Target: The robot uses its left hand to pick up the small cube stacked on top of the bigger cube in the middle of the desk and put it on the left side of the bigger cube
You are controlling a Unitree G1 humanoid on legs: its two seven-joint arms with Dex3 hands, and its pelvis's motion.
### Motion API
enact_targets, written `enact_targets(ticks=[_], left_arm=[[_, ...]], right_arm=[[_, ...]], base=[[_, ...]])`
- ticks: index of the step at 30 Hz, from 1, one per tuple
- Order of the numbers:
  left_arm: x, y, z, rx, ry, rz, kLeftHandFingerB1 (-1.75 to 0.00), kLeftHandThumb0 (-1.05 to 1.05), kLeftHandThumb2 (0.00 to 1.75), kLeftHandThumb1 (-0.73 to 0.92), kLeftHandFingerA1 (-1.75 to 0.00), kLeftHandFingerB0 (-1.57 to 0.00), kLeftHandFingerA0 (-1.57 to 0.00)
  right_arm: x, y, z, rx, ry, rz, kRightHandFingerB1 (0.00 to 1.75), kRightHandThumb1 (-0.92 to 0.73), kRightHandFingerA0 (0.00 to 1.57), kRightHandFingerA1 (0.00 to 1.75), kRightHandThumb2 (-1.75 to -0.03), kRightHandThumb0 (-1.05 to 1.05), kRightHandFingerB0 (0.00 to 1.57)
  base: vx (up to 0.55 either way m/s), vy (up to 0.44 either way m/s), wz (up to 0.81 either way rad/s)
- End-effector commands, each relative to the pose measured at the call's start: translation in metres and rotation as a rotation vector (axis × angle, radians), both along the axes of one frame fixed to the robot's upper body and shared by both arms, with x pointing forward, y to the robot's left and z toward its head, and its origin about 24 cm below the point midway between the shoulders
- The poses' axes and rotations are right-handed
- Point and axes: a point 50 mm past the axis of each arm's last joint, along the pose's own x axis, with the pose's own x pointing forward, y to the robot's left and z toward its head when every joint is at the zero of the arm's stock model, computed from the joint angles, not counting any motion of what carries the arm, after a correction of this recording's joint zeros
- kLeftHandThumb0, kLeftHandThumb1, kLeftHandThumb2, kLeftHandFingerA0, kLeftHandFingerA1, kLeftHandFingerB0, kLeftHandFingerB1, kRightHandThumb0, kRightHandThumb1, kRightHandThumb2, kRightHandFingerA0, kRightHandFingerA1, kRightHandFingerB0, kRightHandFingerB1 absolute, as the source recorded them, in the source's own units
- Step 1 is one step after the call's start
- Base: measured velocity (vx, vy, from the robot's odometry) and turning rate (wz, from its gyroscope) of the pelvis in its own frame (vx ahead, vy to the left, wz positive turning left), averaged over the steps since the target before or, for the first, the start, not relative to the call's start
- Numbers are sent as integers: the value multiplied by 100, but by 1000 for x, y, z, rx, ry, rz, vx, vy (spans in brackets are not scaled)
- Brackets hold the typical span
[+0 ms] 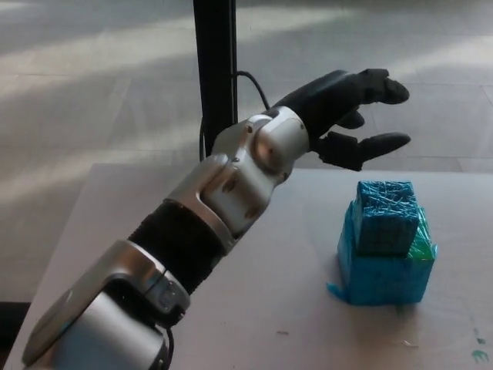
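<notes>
Your left hand (350, 116) hovers above and behind the stack, thumb and fingers spread wide and holding nothing, set to drop onto the small cube (384, 218), which sits atop the bigger cube (381, 274) at the desk's (254, 308) right-centre

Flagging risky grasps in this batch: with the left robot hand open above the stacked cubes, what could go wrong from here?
1. The small cube sits off-centre, near the bigger cube's front edge, so a glancing touch could tip it off before it is gripped.
2. The left robot hand hovers open above and behind the stack; thick fingers closing low might catch the bigger cube and drag both.
3. Loose wrapping at the bigger cube's base could snag.
</notes>
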Motion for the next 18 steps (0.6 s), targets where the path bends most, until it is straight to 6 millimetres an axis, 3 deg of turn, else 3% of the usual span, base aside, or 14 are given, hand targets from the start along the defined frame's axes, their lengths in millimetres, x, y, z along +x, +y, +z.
enact_targets(ticks=[1,2,3,4,5,7,8,9,10,11,13,17,18], left_arm=[[-8,-22,9,150,-92,-81,-47,-89,112,67,-50,-19,-13],[-9,-26,10,180,-98,-89,-45,-90,111,66,-50,-16,-12],[-10,-29,10,195,-90,-93,-32,-97,66,82,-44,-22,-15],[-12,-34,12,307,-144,-95,-35,-99,105,58,-23,-13,-5],[-12,-36,13,339,-149,-97,-27,-105,107,59,-9,-14,0],[-11,-39,12,388,-127,-92,-2,-105,106,58,0,-12,0],[-11,-41,12,409,-124,-93,-1,-102,105,54,-6,-11,0],[-11,-40,12,412,-125,-90,-1,-102,105,54,-6,-11,0],[-12,-42,11,454,-111,-92,-7,-96,102,47,-13,0,0],[-13,-43,9,479,-106,-97,-4,-97,104,52,-7,-10,0],[-14,-43,7,500,-102,-99,-6,-97,105,53,-7,-12,0],[-17,-45,-1,563,-47,-106,-11,-97,103,55,-10,-10,0],[-19,-45,-5,608,-28,-115,-15,-93,100,47,-19,0,0]], right_arm=[[0,-8,3,-25,27,-14,83,-60,54,101,-71,-81,40],[0,-8,3,-33,24,-16,85,-59,55,104,-69,-82,38],[0,-8,3,-38,25,-16,86,-59,54,105,-70,-83,38],[1,-9,4,-32,23,-9,86,-59,53,105,-70,-83,37],[1,-9,4,-29,22,-5,80,-43,59,96,-97,-87,41],[3,-7,7,-3,20,-32,79,-42,57,95,-96,-85,40],[3,-5,7,-10,18,-35,79,-42,57,96,-96,-87,41],[5,-4,7,-9,17,-33,79,-42,57,96,-96,-87,41],[5,-7,5,-24,22,-25,83,-60,53,103,-68,-85,39],[5,-7,6,-28,20,-15,83,-62,54,103,-67,-86,38],[7,-7,7,-39,20,-5,84,-61,55,105,-69,-86,38],[10,-7,8,-13,-2,-21,89,-58,53,109,-68,-89,41],[10,-8,8,-9,-3,-21,87,-61,54,108,-66,-90,42]], base=[[0,0,0],[0,0,0],[0,0,0],[0,0,0],[0,0,0],[0,0,0],[0,0,0],[0,0,0],[0,0,0],[0,0,0],[0,0,0],[0,0,0],[0,0,0]])
